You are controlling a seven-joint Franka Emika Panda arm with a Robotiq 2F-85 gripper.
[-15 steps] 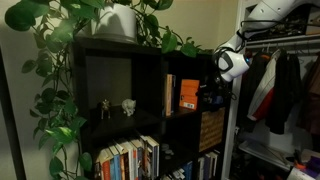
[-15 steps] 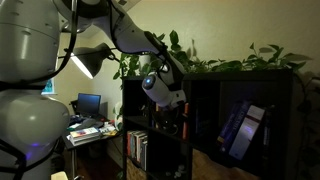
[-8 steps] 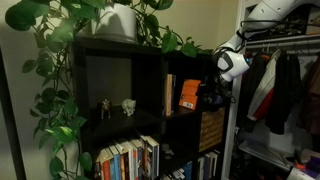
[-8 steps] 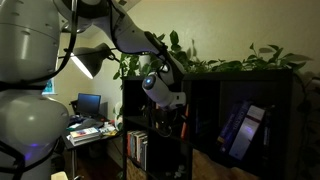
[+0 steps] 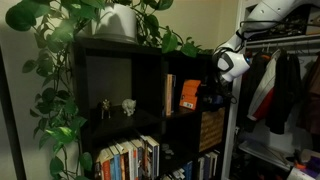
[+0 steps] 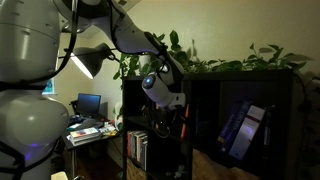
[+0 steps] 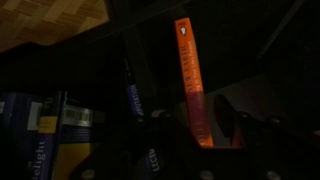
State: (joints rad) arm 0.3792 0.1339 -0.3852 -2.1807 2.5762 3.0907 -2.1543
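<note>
Wrist view's super dark: the pincer [image 7: 207,132] barely shows, lettering on the orange book [image 7: 189,70] it straddles is a blur, and the blue books [image 7: 30,130] beside it get cropped.

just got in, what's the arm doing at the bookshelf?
The robot arm's gripper is inside an upper cubby of the black bookshelf, right at an orange book standing upright there. In the wrist view the book's spine runs down between the fingers, but it is too dark to tell whether they are clamped on it. Darker books stand beside it, and small figurines sit in the neighbouring cubby.
</note>
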